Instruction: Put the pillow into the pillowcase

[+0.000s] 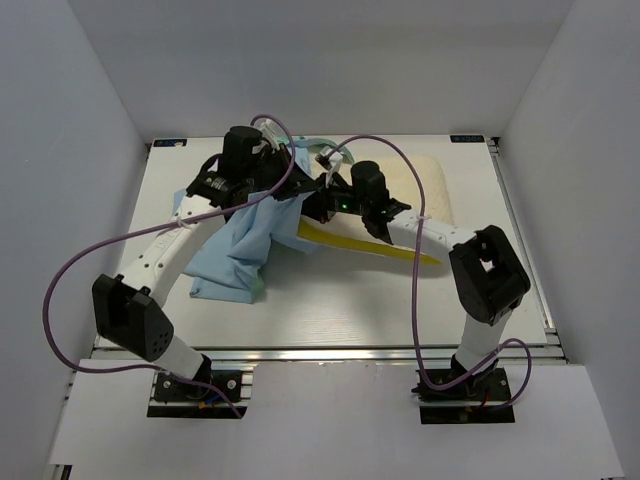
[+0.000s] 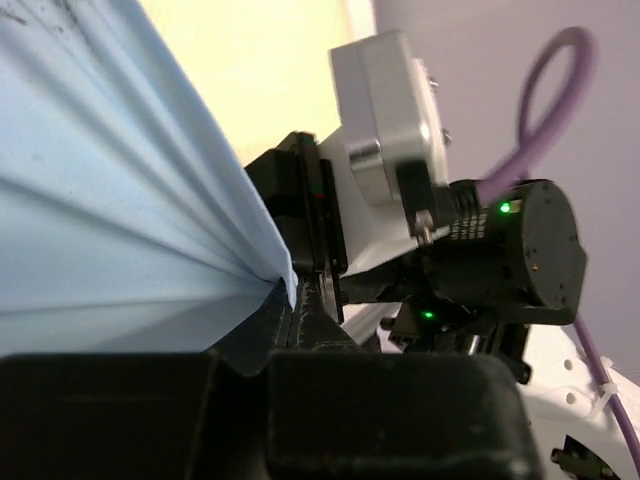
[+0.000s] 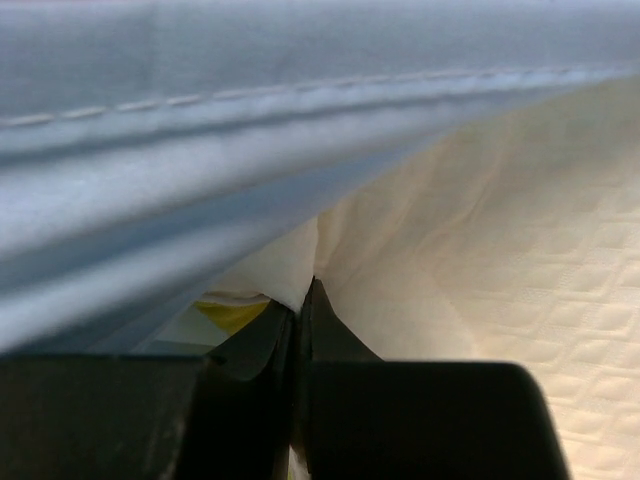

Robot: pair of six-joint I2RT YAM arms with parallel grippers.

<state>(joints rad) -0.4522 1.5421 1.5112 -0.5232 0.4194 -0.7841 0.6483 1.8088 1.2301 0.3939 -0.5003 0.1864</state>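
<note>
The cream pillow (image 1: 432,185) lies at the back right of the table, its yellow piped edge (image 1: 365,246) lifted toward the front. The light blue pillowcase (image 1: 240,250) hangs in folds from my left gripper (image 1: 293,172) down to the table. In the left wrist view that gripper (image 2: 300,300) is shut on a pinch of blue pillowcase (image 2: 120,200), which fans out to the left. My right gripper (image 1: 322,195) sits close beside it. In the right wrist view it (image 3: 303,290) is shut on a fold of the pillow (image 3: 520,250), under the pillowcase hem (image 3: 200,100).
The two wrists are nearly touching above the table's back middle. The right arm's wrist camera (image 2: 390,130) and motor (image 2: 525,250) show in the right part of the left wrist view. Purple cables (image 1: 90,260) loop out from both arms. White walls (image 1: 60,150) enclose the table (image 1: 330,310).
</note>
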